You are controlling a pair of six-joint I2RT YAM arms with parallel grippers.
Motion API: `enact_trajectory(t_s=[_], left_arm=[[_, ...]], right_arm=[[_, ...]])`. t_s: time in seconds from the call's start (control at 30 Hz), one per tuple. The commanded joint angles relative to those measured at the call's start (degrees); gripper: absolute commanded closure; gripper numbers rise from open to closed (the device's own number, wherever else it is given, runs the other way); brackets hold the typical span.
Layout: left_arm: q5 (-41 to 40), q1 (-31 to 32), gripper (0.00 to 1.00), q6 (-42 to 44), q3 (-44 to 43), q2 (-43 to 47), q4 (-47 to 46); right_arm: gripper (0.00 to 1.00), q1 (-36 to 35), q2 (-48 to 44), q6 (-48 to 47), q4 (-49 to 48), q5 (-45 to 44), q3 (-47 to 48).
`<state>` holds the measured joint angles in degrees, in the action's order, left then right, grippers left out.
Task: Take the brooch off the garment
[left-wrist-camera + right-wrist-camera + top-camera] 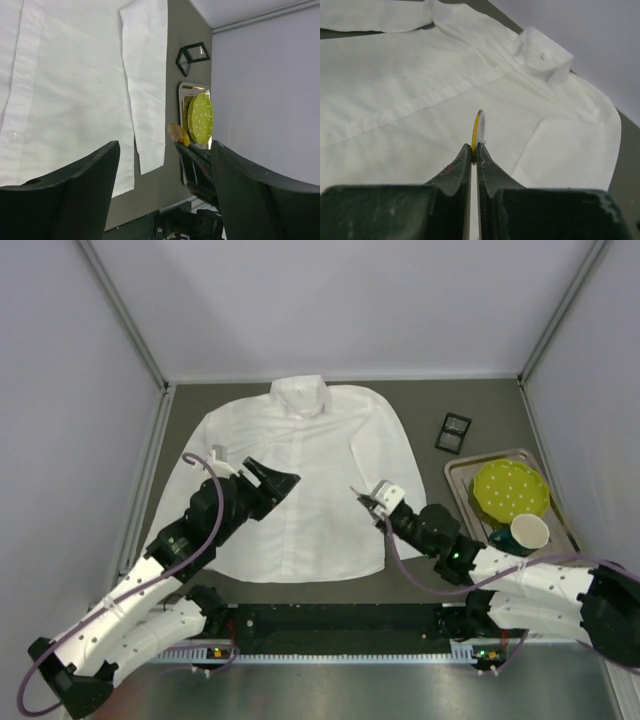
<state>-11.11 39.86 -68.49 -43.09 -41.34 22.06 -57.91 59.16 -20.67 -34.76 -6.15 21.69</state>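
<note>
Tabletop [420,430] overhead shows brooch [477,131] edge-on; wrist views show it too.

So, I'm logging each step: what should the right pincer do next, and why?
Probably carry the right pincer sideways off the shirt: it is shut on the brooch, which looks clear of the cloth, and the left pincer stands open, holding nothing.

We've got the shirt [320,440] flat on the bench [420,400], box [453,431] to its right, tray [462,480] before the box carrying plate [510,488] and cup [529,532], brooch [477,132] above the shirt.
</note>
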Motion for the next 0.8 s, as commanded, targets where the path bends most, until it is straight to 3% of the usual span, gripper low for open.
enact_trajectory(t_s=[0.0, 0.27, 0.47, 0.57, 0.77], left_arm=[[-0.7, 0.1, 0.22, 11.3, -2.4, 1.9, -4.1], [10.8, 0.1, 0.21, 18.0, -3.0, -1.8, -11.2], [18.6, 0.1, 0.21, 21.4, -8.4, -7.4, -10.1], [19.2, 0.1, 0.20, 22.9, -9.7, -8.8, -9.6], [21.8, 0.1, 0.20, 24.4, -12.5, -10.7, -7.9]], right_arm=[[1.00, 9.6, -6.2, 22.8, 2.3, 6.0, -2.9], [1.00, 35.6, -21.1, 47.3, 16.4, 22.1, -4.6], [1.00, 44.7, -30.4, 50.9, 31.7, 28.1, -1.3], [1.00, 46.1, -30.9, 51.6, 34.1, 27.9, 1.2], [1.00, 54.3, -21.2, 55.3, 30.8, 32.9, 4.5]])
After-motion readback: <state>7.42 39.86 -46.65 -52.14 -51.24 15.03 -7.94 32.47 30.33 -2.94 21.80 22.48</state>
